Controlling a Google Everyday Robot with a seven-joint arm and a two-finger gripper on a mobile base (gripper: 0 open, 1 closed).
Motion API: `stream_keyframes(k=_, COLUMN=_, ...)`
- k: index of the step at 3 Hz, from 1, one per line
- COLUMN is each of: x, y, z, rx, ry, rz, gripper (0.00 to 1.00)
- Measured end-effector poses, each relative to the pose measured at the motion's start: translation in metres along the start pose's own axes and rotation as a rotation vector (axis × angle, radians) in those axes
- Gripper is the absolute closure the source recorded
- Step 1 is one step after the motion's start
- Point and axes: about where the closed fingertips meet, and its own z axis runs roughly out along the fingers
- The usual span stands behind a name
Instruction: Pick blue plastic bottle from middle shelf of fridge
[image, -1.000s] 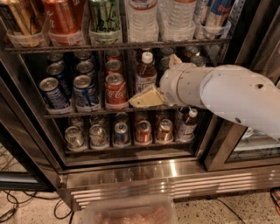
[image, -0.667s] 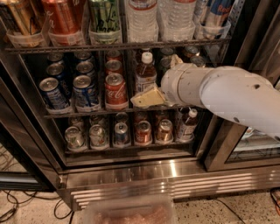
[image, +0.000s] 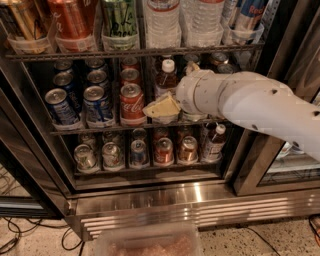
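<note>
Blue plastic bottle (image: 166, 80) stands upright on the middle shelf (image: 95, 129) of the fridge (image: 150, 197), white cap showing, just right of the red cola can (image: 132, 102). Gripper (image: 161, 108) sits right in front of the bottle's lower body and hides it; it's apart, not clamped on. Risks for you: a low or off-centre grab could tip the bottle back, the gripper's left side could knock the red can, and the lookalike bottle (image: 215, 141) on the bottom rack is not the target.
</note>
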Motion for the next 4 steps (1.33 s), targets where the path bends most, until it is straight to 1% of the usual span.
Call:
stream_keyframes(k=1, x=-0.002, y=0.002, z=0.008, rx=-0.009, ry=-0.003, rz=0.0, gripper=0.0)
stream_keyframes(k=2, x=-0.002, y=0.003, z=0.014, rx=-0.012, ry=-0.003, rz=0.001, gripper=0.12)
stream_keyframes(k=3, x=0.001, y=0.001, z=0.017, rx=-0.006, ry=0.002, rz=0.006, gripper=0.31)
stream_keyframes(k=4, x=0.003, y=-0.002, z=0.019, rx=0.001, ry=0.007, rz=0.008, gripper=0.54)
